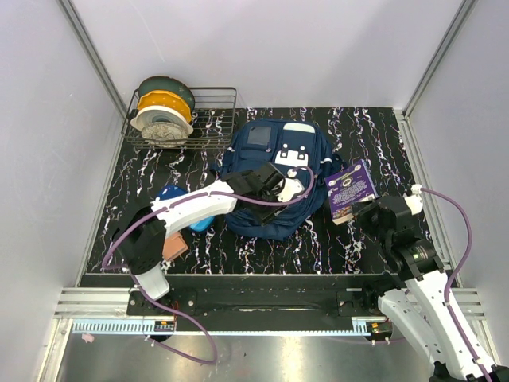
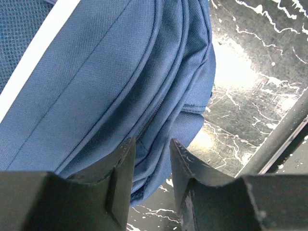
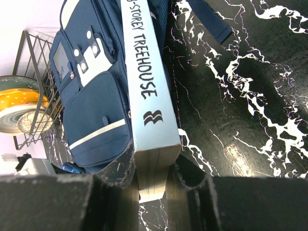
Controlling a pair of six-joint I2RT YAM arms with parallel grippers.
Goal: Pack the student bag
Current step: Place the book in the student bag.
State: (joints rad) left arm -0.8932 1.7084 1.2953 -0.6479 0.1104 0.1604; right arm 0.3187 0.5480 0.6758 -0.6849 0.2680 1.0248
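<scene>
The student bag, navy with white patches, lies flat mid-table. My left gripper hangs over its near right part. In the left wrist view its jaws stand a little apart over the bag's zipped edge; a fold of fabric sits in the gap, not pinched. To the right of the bag, my right gripper is shut on a purple book. The right wrist view shows the book's pale blue spine, with both fingers pressed on its page block, beside the bag.
A wire basket at the back left holds plates and bowls. A small bright blue pouch and a brown block lie left of the bag, partly under my left arm. Grey walls enclose the black marbled table.
</scene>
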